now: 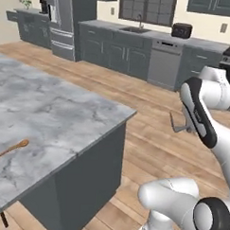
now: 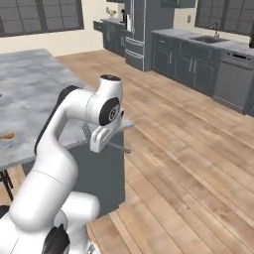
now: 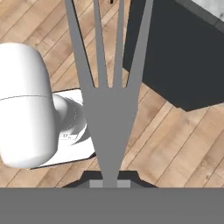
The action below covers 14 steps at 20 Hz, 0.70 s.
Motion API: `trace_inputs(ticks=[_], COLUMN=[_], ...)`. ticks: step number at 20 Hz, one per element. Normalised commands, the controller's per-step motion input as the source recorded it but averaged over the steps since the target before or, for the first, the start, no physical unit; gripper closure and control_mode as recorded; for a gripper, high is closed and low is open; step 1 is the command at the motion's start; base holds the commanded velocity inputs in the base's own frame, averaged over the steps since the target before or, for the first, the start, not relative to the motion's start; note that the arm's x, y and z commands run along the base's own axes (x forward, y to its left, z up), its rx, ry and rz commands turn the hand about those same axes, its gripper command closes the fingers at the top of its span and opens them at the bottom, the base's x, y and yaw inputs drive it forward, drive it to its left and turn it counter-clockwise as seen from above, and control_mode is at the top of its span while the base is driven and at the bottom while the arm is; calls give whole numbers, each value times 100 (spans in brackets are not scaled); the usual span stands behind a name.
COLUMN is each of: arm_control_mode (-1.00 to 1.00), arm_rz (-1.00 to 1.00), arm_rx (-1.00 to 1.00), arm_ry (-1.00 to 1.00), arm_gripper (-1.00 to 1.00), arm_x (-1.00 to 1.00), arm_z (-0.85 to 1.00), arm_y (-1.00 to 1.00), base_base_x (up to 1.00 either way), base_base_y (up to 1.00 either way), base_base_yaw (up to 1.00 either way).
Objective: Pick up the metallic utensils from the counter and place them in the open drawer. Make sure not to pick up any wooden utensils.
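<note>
One white robot arm with dark joints stands on a wood-plank kitchen floor beside one island counter (image 1: 55, 114), a broad slab of white-grey marble with darker veins on a dark blue-grey body.

The gripper (image 3: 110, 181) has its jaws clamped together on one metal fork (image 3: 109, 109). The fork is flat, matte grey and slim. Seen from the hand, four long tapering tines fan upward from a narrow neck pinched between the two dark tips. From the left side the fork (image 1: 180, 125) shows as a thin grey sliver sticking out from the hand, held in the air over the floor, well apart from the counter's corner. From the right the fork (image 2: 119, 148) pokes out from the gripper (image 2: 99, 141) close to the counter's (image 2: 34, 94) near corner.

One wooden spoon (image 1: 11, 150) lies flat on the marble near the counter's left edge. It is orange-brown, with a small round bowl and a slim handle running off the picture. From the right, a small orange-brown spot (image 2: 7, 135) at the counter's left edge is probably the same spoon, though it is too small to be sure.

Along the far walls run dark grey cabinets, one steel refrigerator (image 1: 62, 20) and one sink under a window.
</note>
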Motion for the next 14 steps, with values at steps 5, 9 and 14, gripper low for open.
trace_inputs(ticks=[5, 9, 14], arm_control_mode=[100, 100, 100], arm_rz=[0, 0, 0], arm_rx=[0, 0, 0], arm_ry=[0, 0, 0], arm_gripper=[100, 100, 100], arm_x=[0, 0, 0], arm_z=[0, 0, 0], arm_y=[0, 0, 0], base_base_x=[79, 76, 69], base_base_y=[-100, -100, -100], base_base_yaw=[40, 39, 37])
